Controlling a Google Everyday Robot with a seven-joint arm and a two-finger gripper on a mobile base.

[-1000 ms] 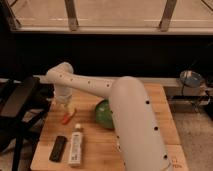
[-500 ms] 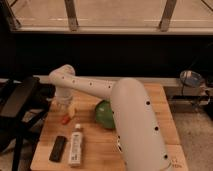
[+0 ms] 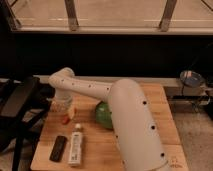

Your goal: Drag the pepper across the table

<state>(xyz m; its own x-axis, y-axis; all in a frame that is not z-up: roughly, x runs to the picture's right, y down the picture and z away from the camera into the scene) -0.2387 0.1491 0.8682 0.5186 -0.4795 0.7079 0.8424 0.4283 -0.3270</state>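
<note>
The small orange-red pepper (image 3: pixel 65 120) lies on the left part of the light wooden table (image 3: pixel 150 112). My gripper (image 3: pixel 64 106) hangs at the end of the white arm (image 3: pixel 125 115), right above the pepper and very close to it. I cannot tell whether it touches the pepper. The arm reaches in from the lower right and covers the middle of the table.
A green bowl (image 3: pixel 102 115) sits just right of the pepper, half hidden by the arm. A white tube-shaped bottle (image 3: pixel 76 143) and a black remote (image 3: pixel 58 148) lie near the front left edge. A black chair (image 3: pixel 20 102) stands left of the table. A grey round object (image 3: pixel 191 78) is at the far right.
The gripper has sunk a little toward the pepper. The pepper, bowl, bottle and remote have stayed in place.
</note>
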